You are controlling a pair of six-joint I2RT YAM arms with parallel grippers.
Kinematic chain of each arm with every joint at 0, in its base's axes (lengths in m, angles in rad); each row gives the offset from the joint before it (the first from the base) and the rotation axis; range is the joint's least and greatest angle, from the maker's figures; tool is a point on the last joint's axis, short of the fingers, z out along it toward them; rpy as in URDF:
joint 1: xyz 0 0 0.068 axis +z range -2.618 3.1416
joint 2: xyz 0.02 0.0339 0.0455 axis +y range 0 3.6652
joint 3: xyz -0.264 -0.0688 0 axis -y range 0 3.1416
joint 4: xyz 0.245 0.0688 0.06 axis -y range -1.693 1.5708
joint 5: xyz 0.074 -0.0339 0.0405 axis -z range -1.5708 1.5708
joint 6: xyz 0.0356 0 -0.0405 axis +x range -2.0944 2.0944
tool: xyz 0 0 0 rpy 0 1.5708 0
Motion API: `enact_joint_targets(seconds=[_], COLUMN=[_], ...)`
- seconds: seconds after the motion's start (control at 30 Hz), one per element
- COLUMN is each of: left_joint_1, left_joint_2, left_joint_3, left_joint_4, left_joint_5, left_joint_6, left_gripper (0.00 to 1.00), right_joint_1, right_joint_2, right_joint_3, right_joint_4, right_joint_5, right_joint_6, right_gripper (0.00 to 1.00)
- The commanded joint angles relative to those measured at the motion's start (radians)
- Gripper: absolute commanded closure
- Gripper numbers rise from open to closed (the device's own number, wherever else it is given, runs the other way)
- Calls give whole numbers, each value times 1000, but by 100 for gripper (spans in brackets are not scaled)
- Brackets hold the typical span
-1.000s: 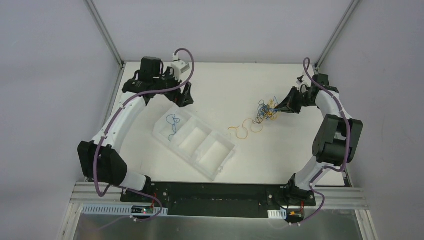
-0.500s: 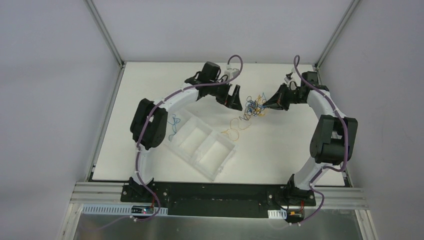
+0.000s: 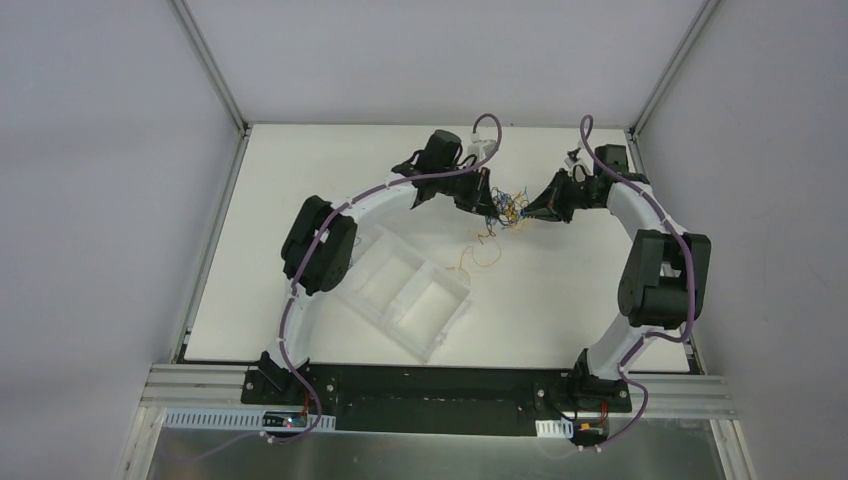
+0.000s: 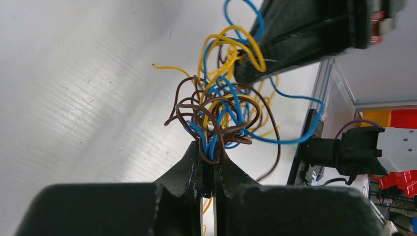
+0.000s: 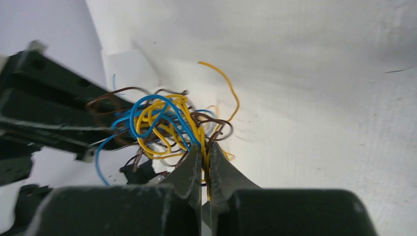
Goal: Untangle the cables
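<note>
1. Cables (image 3: pixel 508 207): one tangled clump of blue, brown and yellow wires, over the far middle of the table (image 3: pixel 560 300), between the two grippers.
2. Left gripper (image 4: pixel 207 155): fingers clamped together, with blue and brown strands pinched at the tips. The rest of the clump fans out just beyond the tips.
3. Right gripper (image 5: pixel 204 152): fingers clenched on yellow strands at the clump's other side.
4. The tips face each other and are close together, joined only by the wires.
5. A yellow strand trails from the clump toward the clear tray (image 3: pixel 432 352).
6. Left arm: stretched across to the far centre, elbow over the tray's far-left end.
7. Right arm: elbow bent, forearm pointing left toward the clump.
</note>
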Motion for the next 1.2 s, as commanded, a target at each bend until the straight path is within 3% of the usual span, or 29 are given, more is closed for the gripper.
enact_joint_targets(seconds=[0.0,0.4,0.7,1.0,1.17], left_joint_1=[30,204,382,553,585], left_joint_2=[-190,-369,-371,-335,-304], left_joint_3=[20,147,355,475,485], left_joint_4=[40,9,-92,-130,-130], left_joint_5=[38,164,73,-156,-95], left_joint_6=[10,-36,28,71,50], left_gripper=[100,100,100,100,100], right_joint_1=[-28,-160,-214,-267,-272], right_joint_2=[32,110,120,111,112], right_joint_3=[-6,10,22,22,28], right_joint_4=[8,-22,-65,-80,-105], right_joint_5=[220,468,565,628,547], right_joint_6=[-63,-195,-274,-331,-332], right_gripper=[99,100,100,100,100])
